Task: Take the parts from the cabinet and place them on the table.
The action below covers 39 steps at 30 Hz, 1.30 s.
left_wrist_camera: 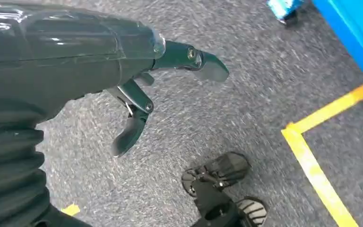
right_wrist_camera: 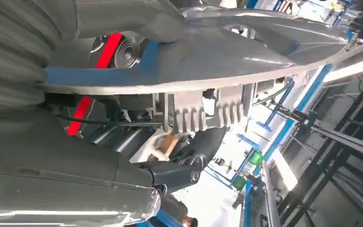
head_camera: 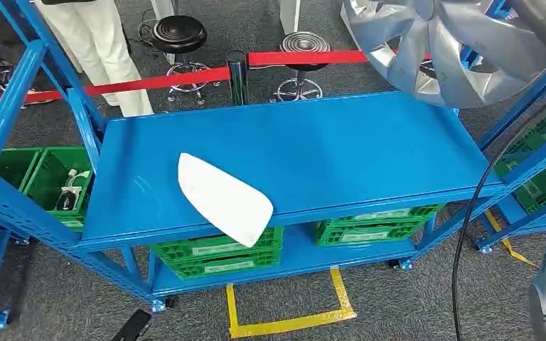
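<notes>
Two parts on view: a white curved panel lying flat on the blue tabletop, its tip overhanging the near edge, and a silver wheel cover held in the air over the far right corner. The right robot hand grasps the wheel cover's rim; the left robot hand hangs released over grey carpet, fingers apart, holding nothing. Green crates sit on the lower shelf, and a red barrier belt runs behind.

Head cam high, down on table; wrist cams close behind hands.
</notes>
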Each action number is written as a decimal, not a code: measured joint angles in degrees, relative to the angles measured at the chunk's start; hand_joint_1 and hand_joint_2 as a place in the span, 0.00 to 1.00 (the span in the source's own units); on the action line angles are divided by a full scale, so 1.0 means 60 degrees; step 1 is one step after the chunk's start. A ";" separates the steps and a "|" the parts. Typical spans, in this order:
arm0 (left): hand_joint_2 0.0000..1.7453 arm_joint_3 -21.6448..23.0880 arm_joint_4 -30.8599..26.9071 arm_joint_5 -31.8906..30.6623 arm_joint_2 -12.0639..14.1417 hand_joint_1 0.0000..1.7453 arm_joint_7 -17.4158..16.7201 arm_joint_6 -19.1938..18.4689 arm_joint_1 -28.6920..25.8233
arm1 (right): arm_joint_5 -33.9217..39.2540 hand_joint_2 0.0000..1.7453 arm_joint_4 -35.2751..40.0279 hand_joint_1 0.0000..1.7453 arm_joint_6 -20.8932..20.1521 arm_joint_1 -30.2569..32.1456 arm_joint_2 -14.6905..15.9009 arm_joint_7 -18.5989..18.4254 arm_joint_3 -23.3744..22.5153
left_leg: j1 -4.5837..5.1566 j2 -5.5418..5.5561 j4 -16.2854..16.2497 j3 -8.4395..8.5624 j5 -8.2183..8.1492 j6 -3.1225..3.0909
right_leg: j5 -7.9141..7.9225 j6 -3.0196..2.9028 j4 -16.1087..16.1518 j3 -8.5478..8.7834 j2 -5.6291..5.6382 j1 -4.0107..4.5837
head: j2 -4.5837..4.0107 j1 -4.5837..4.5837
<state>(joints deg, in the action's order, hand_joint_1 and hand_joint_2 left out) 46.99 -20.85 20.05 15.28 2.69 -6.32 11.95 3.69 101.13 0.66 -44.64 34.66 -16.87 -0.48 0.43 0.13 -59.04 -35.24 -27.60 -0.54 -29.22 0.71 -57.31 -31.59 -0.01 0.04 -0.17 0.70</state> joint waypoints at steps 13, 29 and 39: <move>1.00 -0.0379 -0.0514 0.1177 0.0524 0.00 0.0175 0.0058 -0.0569 | 0.1600 1.00 0.0429 1.00 -0.0099 0.0262 -0.0703 0.0586 0.0077 | 0.0001 -0.0137 0.0011 0.0025 -0.0021 -0.0006 | 0.0000 -0.0002 -0.0002 -0.0001 0.0076 0.0000 | 0.0000 -0.0004; 1.00 -0.0451 -0.0888 0.2105 0.1045 0.00 0.0011 0.0561 -0.0735 | 0.4349 1.00 0.0517 1.00 -0.0587 0.0398 -0.1114 0.0579 0.0157 | 0.0002 -0.0133 0.0012 0.0027 -0.0027 -0.0007 | -0.0001 -0.0003 0.0000 -0.0001 0.0082 0.0000 | 0.0000 -0.0004; 1.00 -0.0353 -0.1180 0.2313 0.1238 0.00 0.0342 0.0685 -0.0744 | 0.6443 1.00 0.0480 1.00 -0.1370 -0.0363 -0.1661 0.0211 0.0547 | 0.0001 -0.0154 0.0013 0.0028 -0.0027 -0.0007 | -0.0006 -0.0011 -0.0003 -0.0001 0.0085 0.0001 | 0.0000 -0.0004</move>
<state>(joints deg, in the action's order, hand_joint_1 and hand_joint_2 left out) 44.87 -27.93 33.92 22.71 4.74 -2.21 7.49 42.35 104.02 -7.56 -46.82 24.70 -15.61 2.80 0.44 -0.79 -58.97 -35.07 -27.77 -0.58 -29.26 0.65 -57.32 -31.59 0.50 0.05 -0.17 0.68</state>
